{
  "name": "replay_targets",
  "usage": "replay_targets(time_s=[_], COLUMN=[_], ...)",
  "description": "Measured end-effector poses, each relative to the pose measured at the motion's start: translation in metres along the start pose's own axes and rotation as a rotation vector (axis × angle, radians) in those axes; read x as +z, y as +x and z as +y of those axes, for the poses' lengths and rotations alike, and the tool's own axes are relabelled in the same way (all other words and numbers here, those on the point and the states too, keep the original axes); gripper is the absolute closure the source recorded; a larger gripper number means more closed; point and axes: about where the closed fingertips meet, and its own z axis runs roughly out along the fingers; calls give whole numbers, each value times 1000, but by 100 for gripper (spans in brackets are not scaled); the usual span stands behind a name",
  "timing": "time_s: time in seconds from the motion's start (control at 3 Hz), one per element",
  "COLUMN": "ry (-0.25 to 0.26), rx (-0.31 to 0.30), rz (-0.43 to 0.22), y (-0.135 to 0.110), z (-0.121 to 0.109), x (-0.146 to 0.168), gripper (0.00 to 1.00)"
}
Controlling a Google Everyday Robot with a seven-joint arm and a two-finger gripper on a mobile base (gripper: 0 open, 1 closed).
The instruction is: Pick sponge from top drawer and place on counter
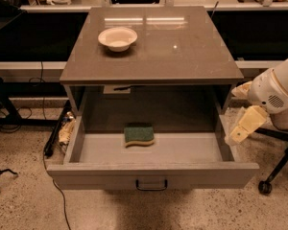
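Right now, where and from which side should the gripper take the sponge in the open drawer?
Grip the green-topped yellow sponge across its shorter front-to-back width, coming from straight above. It lies flat on the floor of the open grey top drawer, clear of the walls, which likely block a sideways approach. The gripper sits outside the drawer's right wall.

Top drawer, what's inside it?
The top drawer holds only the sponge, lying flat. Its front panel hides the floor just behind it. The tool is outside, beside its right wall.
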Motion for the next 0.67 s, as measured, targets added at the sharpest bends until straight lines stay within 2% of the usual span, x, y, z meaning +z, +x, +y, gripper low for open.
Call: replay_targets(time_s=[0.67], ry=[-6], rx=[-22], rz=[-15], y=[-5], z=[-1], x=[11], gripper=[0])
